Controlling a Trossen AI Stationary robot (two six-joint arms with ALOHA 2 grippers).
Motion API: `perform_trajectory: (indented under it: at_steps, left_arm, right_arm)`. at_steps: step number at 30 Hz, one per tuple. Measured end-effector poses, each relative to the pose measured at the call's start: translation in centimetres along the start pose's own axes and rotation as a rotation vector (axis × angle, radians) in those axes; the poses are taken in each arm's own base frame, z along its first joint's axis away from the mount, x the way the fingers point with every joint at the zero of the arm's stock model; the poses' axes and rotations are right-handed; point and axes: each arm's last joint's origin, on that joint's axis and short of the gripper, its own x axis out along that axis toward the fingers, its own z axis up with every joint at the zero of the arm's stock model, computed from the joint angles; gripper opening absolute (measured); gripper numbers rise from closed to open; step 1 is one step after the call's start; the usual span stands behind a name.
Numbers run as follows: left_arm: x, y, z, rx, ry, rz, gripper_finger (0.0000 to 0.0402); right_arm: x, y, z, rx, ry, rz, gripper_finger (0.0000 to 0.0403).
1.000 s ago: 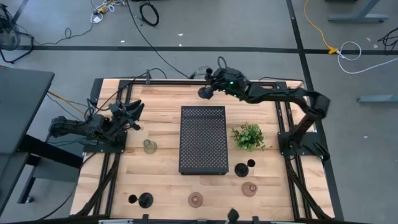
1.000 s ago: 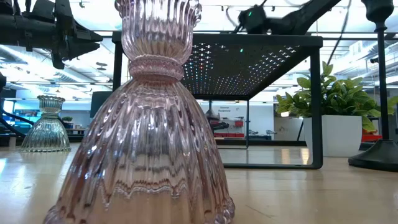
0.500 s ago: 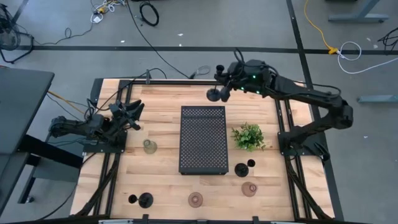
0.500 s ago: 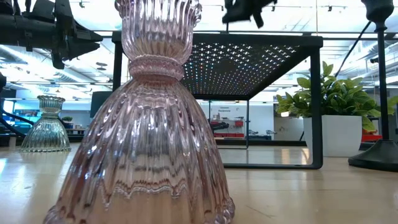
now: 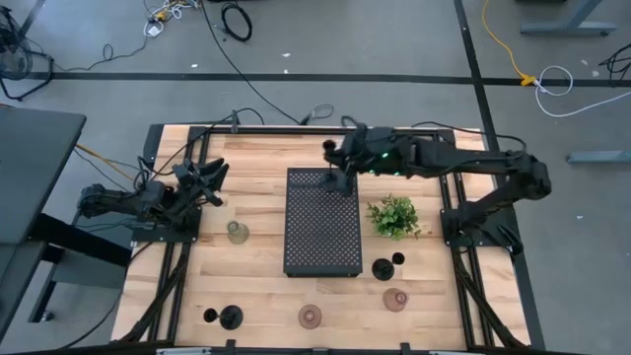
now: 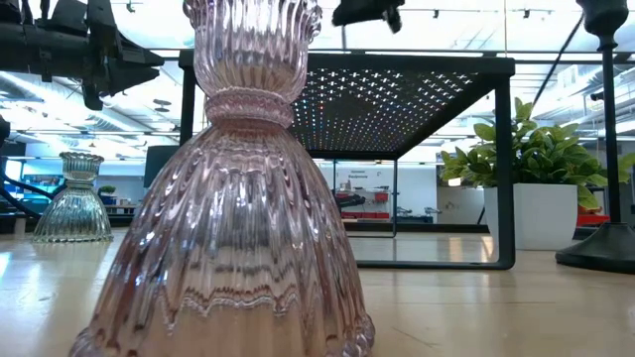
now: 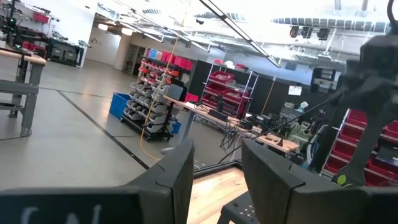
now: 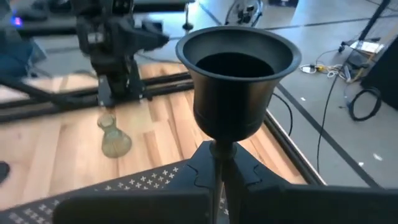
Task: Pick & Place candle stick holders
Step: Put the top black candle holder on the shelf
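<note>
My right gripper (image 5: 347, 164) is shut on a black candle stick holder (image 8: 235, 68) and holds it above the far end of the black perforated tray (image 5: 320, 237). My right gripper shows above the tray top in the low view (image 6: 367, 12). My left gripper (image 5: 212, 182) is open and empty at the table's left side (image 7: 217, 171). A greenish glass holder (image 5: 237, 232) stands left of the tray. Two pinkish glass holders (image 5: 311, 316) (image 5: 395, 299) and two black holders (image 5: 229, 316) (image 5: 385, 266) stand near the front edge. My right gripper pinches the black holder's thin stem (image 8: 217, 152) just below the cup, between its two fingers. The fingers come from the table's right and lie across the stem. The holder is lifted clear of the tray, tilted, with its cup (image 5: 329, 149) toward the far edge.
A green leafy plant (image 5: 393, 216) in a white pot stands right of the tray, close under the right arm. The tray stands raised on legs (image 6: 504, 169). The near pinkish glass holder (image 6: 238, 198) fills much of the low view.
My right gripper has carried the black holder from beyond the tray's far edge, first toward the right, then toward the near edge and left, so its base now sits over the tray's far end. The gripper has stayed shut on it.
</note>
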Motion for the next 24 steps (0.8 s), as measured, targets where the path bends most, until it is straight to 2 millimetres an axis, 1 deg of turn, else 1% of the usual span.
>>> perform_trajectory:
  at_steps: [4,8,17,20,24]
  left_arm:
    - [0.0,0.0,0.0,0.0,0.001,0.0,0.0138]
    - [0.0,0.0,0.0,0.001,0.001,0.0,0.0138]
    - [0.0,0.0,0.0,0.002,0.001,0.0,0.0138]
    - [0.0,0.0,-0.1,0.009,0.007,0.001,0.0138]
    - [0.0,0.0,-0.2,0.02,0.017,0.001,0.0138]
  right_arm:
    - [2.8,0.9,-1.1,-0.038,0.034,-0.022,0.0003]
    - [4.0,1.0,-1.4,-0.058,0.03,-0.035,0.0003]
    - [4.0,1.0,-1.4,-0.055,0.028,-0.046,0.0002]
    - [4.1,0.9,-1.9,-0.053,0.02,-0.065,0.0002]
    - [3.8,0.8,-2.4,-0.043,0.006,-0.066,0.0002]
